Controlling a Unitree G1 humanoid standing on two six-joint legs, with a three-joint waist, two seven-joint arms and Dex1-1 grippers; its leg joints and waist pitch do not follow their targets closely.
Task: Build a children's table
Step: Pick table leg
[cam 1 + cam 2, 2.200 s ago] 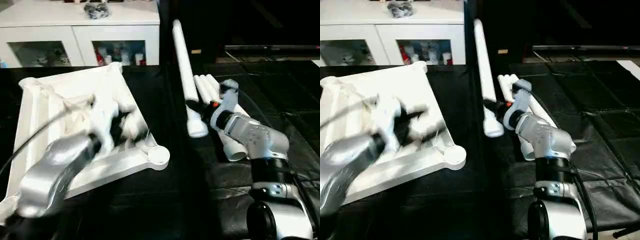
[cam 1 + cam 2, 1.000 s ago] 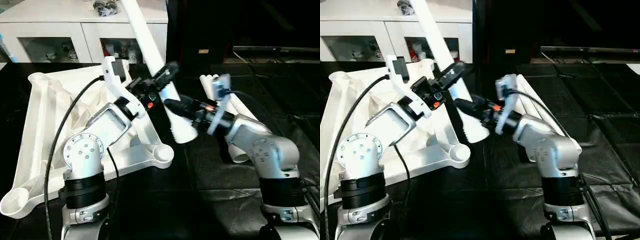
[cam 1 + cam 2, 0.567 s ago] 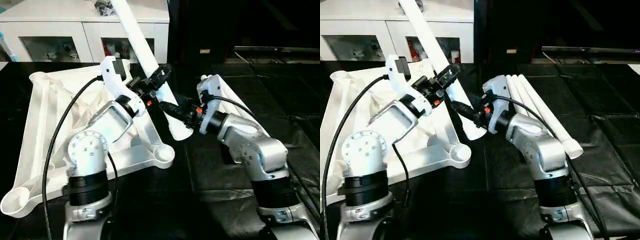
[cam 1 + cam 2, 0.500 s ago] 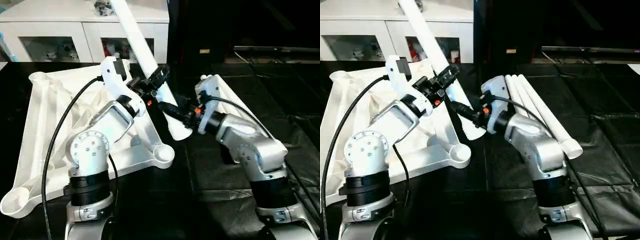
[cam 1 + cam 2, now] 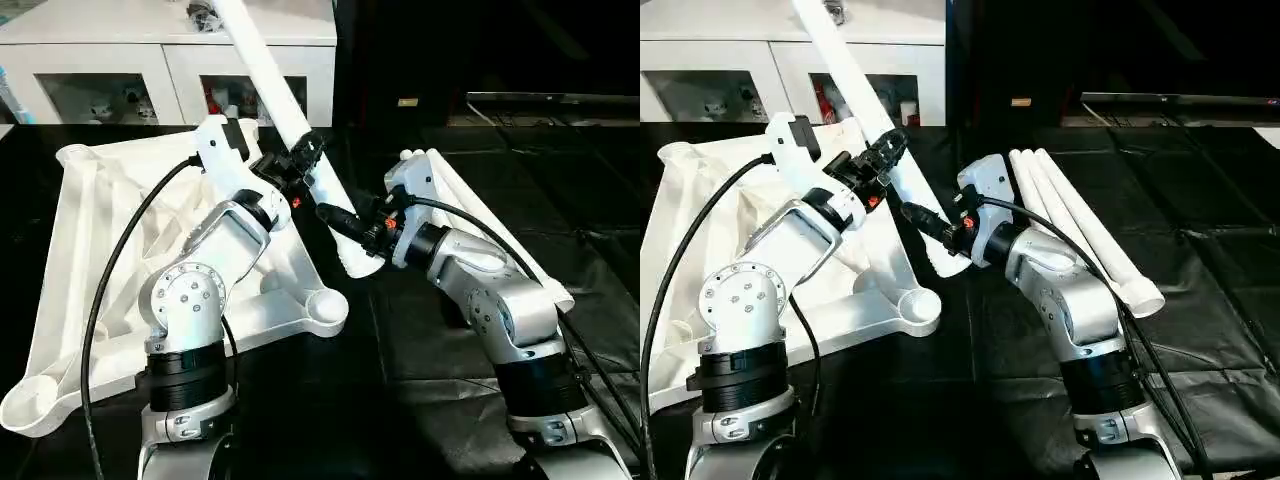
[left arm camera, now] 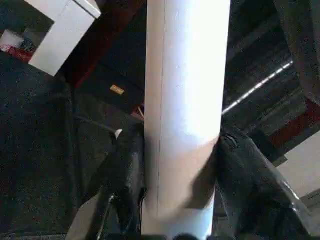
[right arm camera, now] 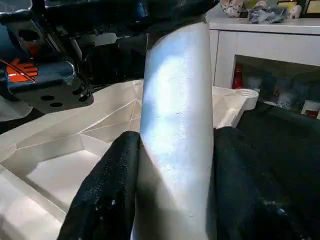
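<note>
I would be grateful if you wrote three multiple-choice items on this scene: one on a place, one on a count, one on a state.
1. Where do the spare legs lie?
A. on the black mat
B. on the cabinet
C. on the tabletop

2. How many legs lie there?
A. one
B. three
C. five

3. How is the raised leg held?
A. by the left gripper alone
B. by the right gripper alone
C. by both

Key: 1 A, they rest on the mat to the robot's right; 2 B, three tubes lie side by side; 3 C, each wrist view shows black fingers flanking the tube.
</note>
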